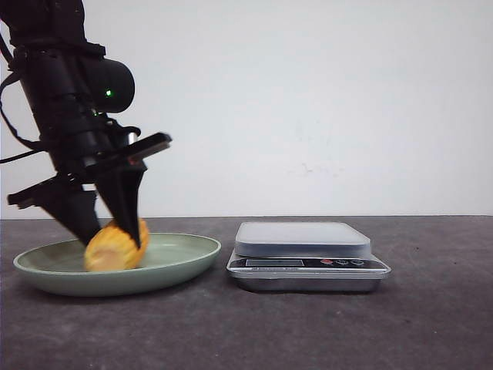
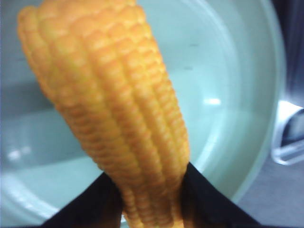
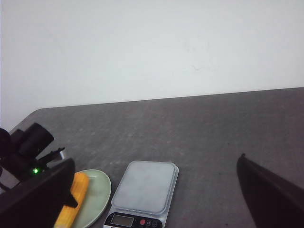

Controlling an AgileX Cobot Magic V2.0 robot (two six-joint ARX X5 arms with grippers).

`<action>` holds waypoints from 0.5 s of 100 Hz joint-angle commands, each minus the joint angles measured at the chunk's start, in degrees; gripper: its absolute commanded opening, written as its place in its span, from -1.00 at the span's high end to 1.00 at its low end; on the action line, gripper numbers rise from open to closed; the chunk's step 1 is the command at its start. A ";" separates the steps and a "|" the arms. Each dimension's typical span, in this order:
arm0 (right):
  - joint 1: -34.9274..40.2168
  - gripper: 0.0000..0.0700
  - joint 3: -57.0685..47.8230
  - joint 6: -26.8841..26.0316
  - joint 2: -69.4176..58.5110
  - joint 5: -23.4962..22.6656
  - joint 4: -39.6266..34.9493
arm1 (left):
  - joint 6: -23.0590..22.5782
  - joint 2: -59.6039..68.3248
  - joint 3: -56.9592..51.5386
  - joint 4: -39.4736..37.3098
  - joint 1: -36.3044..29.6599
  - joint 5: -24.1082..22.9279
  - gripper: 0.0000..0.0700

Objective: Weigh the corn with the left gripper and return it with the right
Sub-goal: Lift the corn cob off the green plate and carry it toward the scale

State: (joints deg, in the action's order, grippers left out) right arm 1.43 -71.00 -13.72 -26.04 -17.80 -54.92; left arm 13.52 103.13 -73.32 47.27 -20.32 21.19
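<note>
The yellow-orange corn (image 1: 114, 248) lies in the pale green plate (image 1: 181, 258) at the left of the table. My left gripper (image 1: 115, 233) reaches down into the plate, its black fingers pressed against both sides of the corn, shut on it. In the left wrist view the corn (image 2: 114, 95) fills the middle, between the two fingers (image 2: 92, 204), over the plate (image 2: 232, 71). The silver scale (image 1: 304, 247) stands right of the plate, its platform bare. My right gripper (image 3: 156, 159) is open and empty, high above the table; it is out of the front view.
The right wrist view looks down on the scale (image 3: 145, 187), the plate (image 3: 99, 192), the corn (image 3: 76, 194) and the dark grey table (image 3: 213, 128). A white wall stands behind. The scale's edge shows in the left wrist view (image 2: 289, 137).
</note>
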 commanded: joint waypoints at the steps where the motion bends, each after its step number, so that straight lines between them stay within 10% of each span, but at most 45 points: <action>1: -0.11 -1.00 -0.57 -0.46 -0.44 0.28 0.39 | -0.85 -0.94 -3.10 -0.55 -0.55 2.54 0.97; 50: -0.11 -1.00 -0.57 -0.44 -0.44 1.73 0.50 | 1.46 -11.80 -23.93 -6.47 -8.33 5.44 0.97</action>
State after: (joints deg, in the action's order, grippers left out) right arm 1.43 -71.00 -13.74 -26.04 -16.25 -55.00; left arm 13.67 91.13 -94.15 42.57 -27.68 26.20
